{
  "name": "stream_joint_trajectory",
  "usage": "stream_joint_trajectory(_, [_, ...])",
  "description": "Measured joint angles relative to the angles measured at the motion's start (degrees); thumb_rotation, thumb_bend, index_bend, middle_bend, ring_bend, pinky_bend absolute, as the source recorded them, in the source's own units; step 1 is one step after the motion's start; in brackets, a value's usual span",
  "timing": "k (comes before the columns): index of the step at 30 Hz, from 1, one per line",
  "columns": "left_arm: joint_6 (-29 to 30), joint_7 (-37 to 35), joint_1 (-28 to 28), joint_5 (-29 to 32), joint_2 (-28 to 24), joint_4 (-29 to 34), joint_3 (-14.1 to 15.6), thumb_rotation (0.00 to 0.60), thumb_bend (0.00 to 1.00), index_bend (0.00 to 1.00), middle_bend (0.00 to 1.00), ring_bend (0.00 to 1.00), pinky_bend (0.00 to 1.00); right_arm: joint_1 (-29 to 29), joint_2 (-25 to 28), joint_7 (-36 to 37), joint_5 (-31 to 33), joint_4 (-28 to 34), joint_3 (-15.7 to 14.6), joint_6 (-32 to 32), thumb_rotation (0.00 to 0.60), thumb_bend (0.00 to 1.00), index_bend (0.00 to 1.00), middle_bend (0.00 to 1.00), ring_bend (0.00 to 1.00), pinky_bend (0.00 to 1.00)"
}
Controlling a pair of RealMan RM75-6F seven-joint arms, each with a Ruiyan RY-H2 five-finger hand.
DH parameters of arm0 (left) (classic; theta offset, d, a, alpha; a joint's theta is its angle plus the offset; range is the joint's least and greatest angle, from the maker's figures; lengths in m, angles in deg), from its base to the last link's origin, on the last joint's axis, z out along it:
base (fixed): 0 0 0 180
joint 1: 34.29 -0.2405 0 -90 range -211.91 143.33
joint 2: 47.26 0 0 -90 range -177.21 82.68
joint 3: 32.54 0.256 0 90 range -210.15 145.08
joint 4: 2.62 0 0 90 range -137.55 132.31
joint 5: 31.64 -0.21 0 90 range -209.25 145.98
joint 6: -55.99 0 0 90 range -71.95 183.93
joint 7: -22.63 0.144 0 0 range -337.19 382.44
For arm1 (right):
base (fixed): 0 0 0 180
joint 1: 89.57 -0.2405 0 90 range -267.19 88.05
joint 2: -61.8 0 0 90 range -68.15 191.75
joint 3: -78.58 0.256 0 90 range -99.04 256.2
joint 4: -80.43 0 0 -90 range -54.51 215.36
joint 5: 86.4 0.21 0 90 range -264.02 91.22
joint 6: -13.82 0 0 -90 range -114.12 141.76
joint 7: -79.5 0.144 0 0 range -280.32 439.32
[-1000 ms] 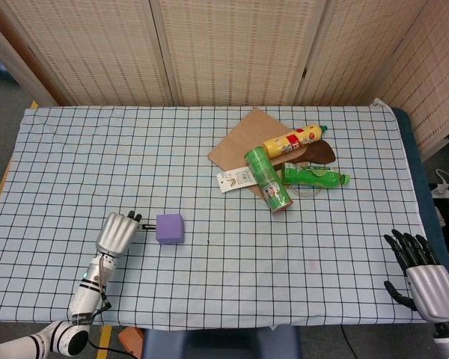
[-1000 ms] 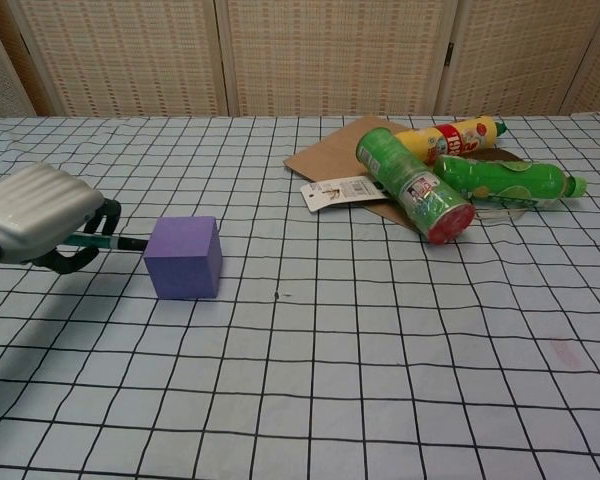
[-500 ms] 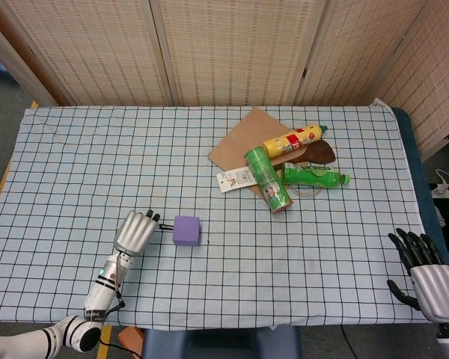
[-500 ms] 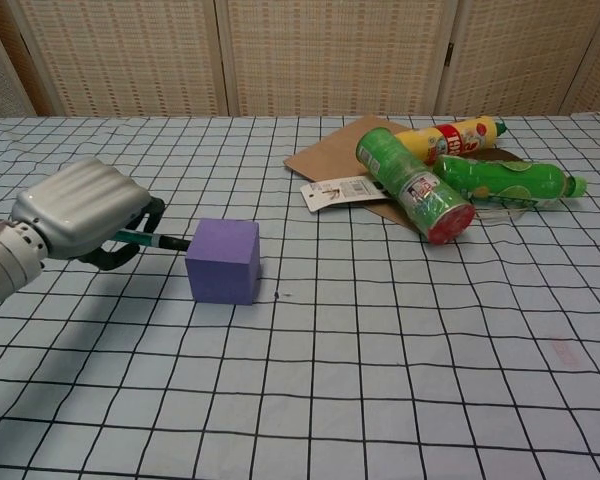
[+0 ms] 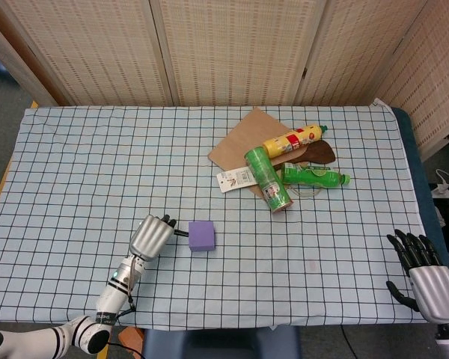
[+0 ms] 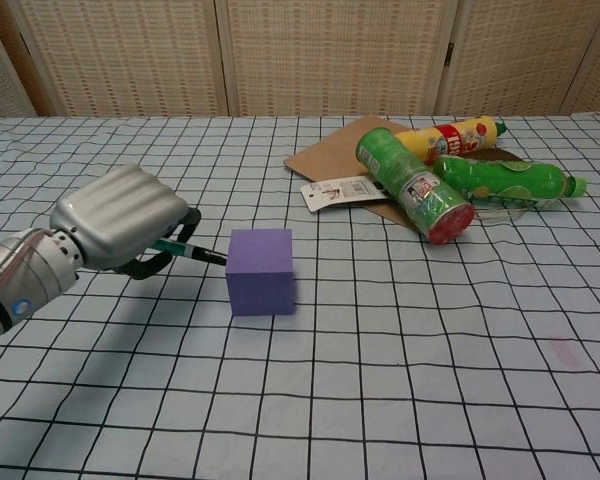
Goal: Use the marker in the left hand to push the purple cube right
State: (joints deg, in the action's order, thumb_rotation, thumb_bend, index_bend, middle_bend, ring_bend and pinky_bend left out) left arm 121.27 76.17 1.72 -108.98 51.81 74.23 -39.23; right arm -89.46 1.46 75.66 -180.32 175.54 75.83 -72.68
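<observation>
The purple cube (image 5: 202,235) (image 6: 260,271) sits on the checked cloth near the front, left of centre. My left hand (image 5: 153,236) (image 6: 123,217) lies just left of it with its fingers curled around a green marker (image 6: 185,250) (image 5: 180,233). The marker's dark tip points right and touches the cube's left face. My right hand (image 5: 423,274) hovers at the front right corner of the table, fingers spread and holding nothing; the chest view does not show it.
Behind and to the right of the cube lies a pile: a brown paper sheet (image 5: 243,140), a green can (image 5: 267,179) (image 6: 412,184), a yellow bottle (image 5: 292,140) (image 6: 450,135), a green bottle (image 5: 313,177) (image 6: 500,177) and a white tag (image 5: 236,179).
My left hand has moved right with the marker, and the purple cube has slid to the right ahead of the tip. The right hand has barely moved.
</observation>
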Motion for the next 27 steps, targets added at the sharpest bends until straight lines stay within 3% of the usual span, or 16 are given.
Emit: stream_joint_trajectory(27, [-2.99, 9.34, 7.19, 1.33, 6.10, 0.81, -1.60, 0.600, 0.61, 0.81, 0.81, 0.76, 1.00, -0.10, 0.64, 1.12, 1.06, 0.08, 0.07, 0.70, 0.600, 0.19, 0.00, 0.00, 0.00, 0.00])
